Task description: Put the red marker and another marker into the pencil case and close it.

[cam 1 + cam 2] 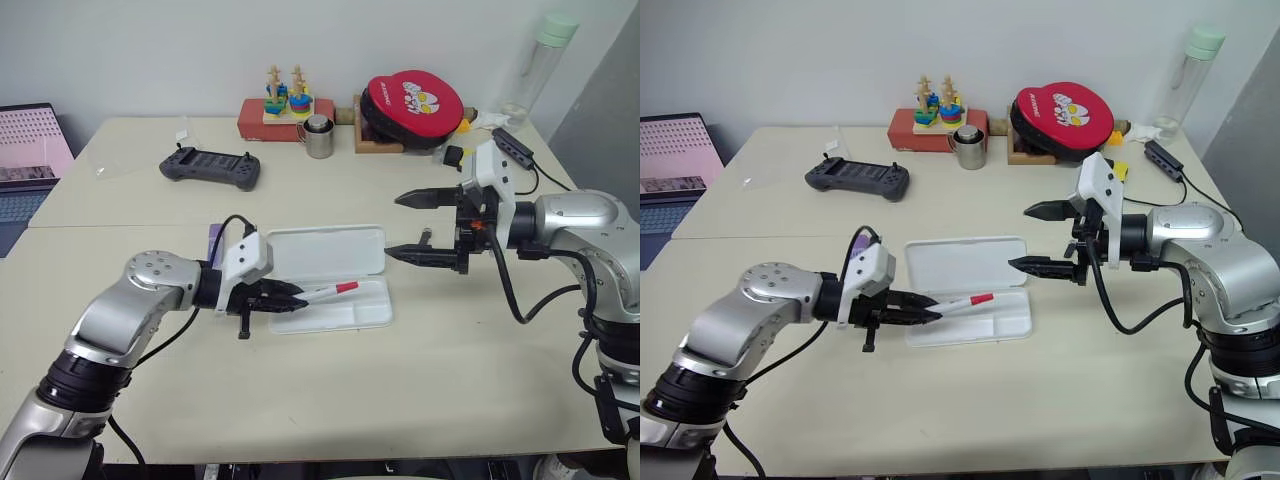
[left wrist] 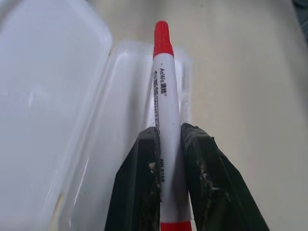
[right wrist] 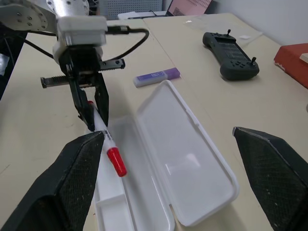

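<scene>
Beige tabletop, pencil case open at centre. Red marker clamped in left gripper, cap over tray. Purple marker beside lid. Right gripper spread wide, empty. Advice: lower marker level into long compartment, then release.

A plain pale wall runs behind a cream table, evenly lit. At ten o'clock a laptop sits on a neighbouring surface. At two o'clock a grey panel stands beside the table's far corner.
</scene>
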Tool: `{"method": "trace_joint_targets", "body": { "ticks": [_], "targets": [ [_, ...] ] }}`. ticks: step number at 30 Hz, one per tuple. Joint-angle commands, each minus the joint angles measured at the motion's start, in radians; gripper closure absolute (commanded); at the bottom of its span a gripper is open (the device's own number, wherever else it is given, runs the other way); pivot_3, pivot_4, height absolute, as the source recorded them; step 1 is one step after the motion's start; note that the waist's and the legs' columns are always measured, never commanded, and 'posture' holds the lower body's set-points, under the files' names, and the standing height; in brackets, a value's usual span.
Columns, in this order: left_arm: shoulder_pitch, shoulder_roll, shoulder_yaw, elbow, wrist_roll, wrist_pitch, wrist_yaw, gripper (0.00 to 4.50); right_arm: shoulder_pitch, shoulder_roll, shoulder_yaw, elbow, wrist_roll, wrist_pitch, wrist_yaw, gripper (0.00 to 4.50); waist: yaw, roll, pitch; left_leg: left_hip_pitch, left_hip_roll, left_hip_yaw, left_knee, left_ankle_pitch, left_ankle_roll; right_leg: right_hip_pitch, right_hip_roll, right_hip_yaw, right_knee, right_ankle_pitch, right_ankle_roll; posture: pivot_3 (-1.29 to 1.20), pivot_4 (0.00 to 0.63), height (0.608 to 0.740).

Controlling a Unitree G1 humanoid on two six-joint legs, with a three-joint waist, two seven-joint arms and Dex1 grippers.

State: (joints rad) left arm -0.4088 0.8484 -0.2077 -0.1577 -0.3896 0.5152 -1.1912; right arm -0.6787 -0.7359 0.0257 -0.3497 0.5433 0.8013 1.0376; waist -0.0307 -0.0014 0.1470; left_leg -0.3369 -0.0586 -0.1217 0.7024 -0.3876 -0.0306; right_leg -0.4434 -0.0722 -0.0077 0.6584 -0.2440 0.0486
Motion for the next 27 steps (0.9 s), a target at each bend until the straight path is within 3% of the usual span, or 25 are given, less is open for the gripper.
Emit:
{"method": "trace_joint_targets", "body": {
  "ticks": [1,15,24,25,27],
  "targets": [
    [-0.014,-0.03,-0.028,0.028,0.061,-0.063,0.007,4.09,0.014,-0.021,0.008,-0.05,0.005,0.0,-0.011,0.0,0.001,0.0,0.0,0.0,0.0,-0.001,0.0,0.0,0.0,0.0,0.0,-0.001,0.0,0.0,0.0,0.0,0.15,0.74],
    [-0.124,-0.122,-0.054,0.161,0.198,-0.249,0.006,4.09,0.084,-0.052,0.045,-0.11,0.018,0.012,-0.011,0.0,0.004,0.0,0.0,-0.005,-0.001,-0.005,0.007,0.0,0.0,0.0,-0.001,-0.003,0.0,0.0,0.0,0.0,0.15,0.74],
    [-0.176,-0.152,-0.071,0.214,0.222,-0.238,-0.028,4.09,0.114,-0.047,0.037,-0.138,0.026,0.025,-0.038,0.0,0.003,0.0,0.0,-0.008,-0.001,-0.008,0.009,0.0,0.0,0.0,-0.001,-0.005,0.001,0.0,0.0,0.0,0.15,0.74],
    [-0.175,-0.15,-0.073,0.215,0.229,-0.238,-0.031,3.53,0.115,-0.047,0.036,-0.139,0.028,0.026,-0.041,0.0,0.003,0.0,0.0,-0.008,-0.001,-0.008,0.009,0.0,0.0,0.0,-0.001,-0.005,0.001,0.0,0.0,0.0,0.15,0.74],
    [-0.174,-0.147,-0.073,0.221,0.24,-0.226,-0.023,3.34,0.116,-0.047,0.034,-0.14,0.033,0.028,-0.046,0.0,0.003,0.0,0.0,-0.008,-0.001,-0.008,0.009,0.0,0.0,0.0,-0.001,-0.005,0.001,0.0,0.0,0.0,0.15,0.74]
  ]
}}
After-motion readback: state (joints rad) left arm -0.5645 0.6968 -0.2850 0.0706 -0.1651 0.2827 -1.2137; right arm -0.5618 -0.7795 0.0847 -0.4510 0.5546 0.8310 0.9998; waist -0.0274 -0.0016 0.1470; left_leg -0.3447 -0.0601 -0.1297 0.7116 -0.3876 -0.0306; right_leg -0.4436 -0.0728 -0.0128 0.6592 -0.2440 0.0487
